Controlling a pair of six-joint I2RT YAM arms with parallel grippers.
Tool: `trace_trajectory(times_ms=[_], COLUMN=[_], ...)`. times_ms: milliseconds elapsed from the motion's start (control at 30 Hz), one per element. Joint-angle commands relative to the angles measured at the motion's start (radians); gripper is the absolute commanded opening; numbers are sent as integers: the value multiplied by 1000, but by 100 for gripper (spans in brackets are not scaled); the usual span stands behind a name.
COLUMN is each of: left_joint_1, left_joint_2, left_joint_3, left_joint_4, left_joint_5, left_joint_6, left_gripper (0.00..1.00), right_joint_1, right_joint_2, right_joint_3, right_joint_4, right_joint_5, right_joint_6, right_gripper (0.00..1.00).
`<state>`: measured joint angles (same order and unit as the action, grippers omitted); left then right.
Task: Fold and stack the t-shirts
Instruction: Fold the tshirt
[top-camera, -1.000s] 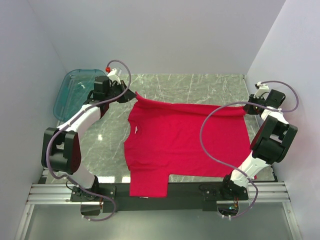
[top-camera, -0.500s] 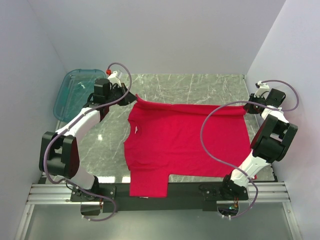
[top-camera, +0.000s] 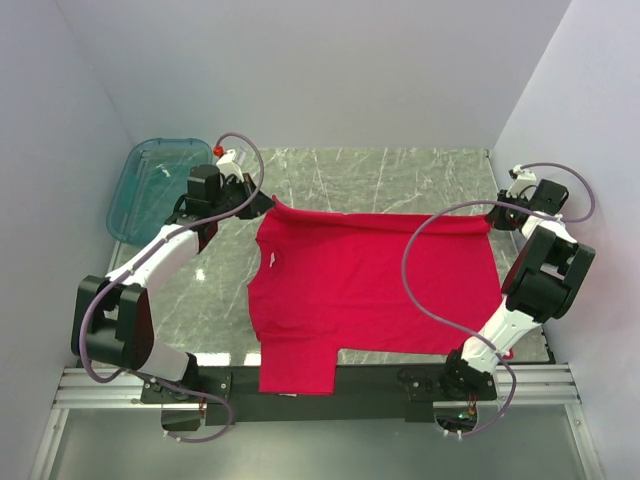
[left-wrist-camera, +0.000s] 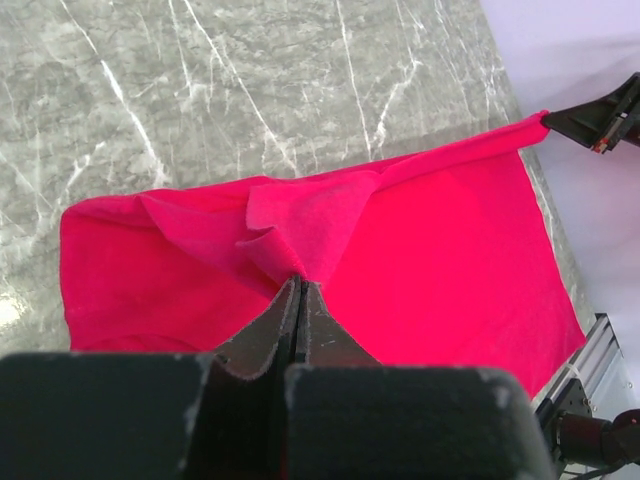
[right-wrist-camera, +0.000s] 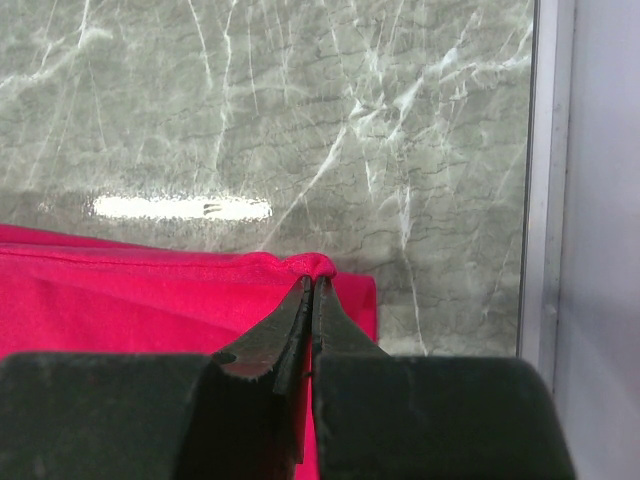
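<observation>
A crimson-red t-shirt (top-camera: 370, 285) lies spread on the marble table (top-camera: 400, 175), its white neck label (top-camera: 272, 262) toward the left. One sleeve (top-camera: 296, 370) hangs over the near edge. My left gripper (top-camera: 270, 200) is shut on the shirt's far left corner, and in the left wrist view the jaws (left-wrist-camera: 300, 283) pinch a raised fold of red cloth (left-wrist-camera: 300, 215). At the far right corner my right gripper (top-camera: 493, 214) is shut on the hem, which bunches over its tips (right-wrist-camera: 313, 283). The far edge runs taut between the two grippers.
A translucent teal tub (top-camera: 150, 185) sits at the back left, just beyond the left arm. White walls close in on three sides. The table's right edge (right-wrist-camera: 545, 200) runs close beside the right gripper. A metal rail (top-camera: 330, 385) lines the near side.
The left arm has shifted, its elbow sliding toward the near left while the wrist turns. The held corner has barely moved. The right arm stays almost still.
</observation>
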<state>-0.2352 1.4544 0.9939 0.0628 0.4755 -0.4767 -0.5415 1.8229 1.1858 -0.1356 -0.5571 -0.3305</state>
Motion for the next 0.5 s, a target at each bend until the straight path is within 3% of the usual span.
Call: trace_trajectory(times_ms=[0,467], left_joint_1=[-9,-29], left_joint_2=[-49,-83], left_joint_3=[-12,-63], left_joint_4=[32,43], left_joint_5=[5,-2], left_joint_6=[-5,-16], left_gripper=[0,0], right_joint_1=[-9,-9], right_joint_2=[-5,3], right_joint_3=[43,41], right_joint_4=[22,21], right_joint_5=[17,26], right_joint_6=[-1,-1], right_gripper=[3,4])
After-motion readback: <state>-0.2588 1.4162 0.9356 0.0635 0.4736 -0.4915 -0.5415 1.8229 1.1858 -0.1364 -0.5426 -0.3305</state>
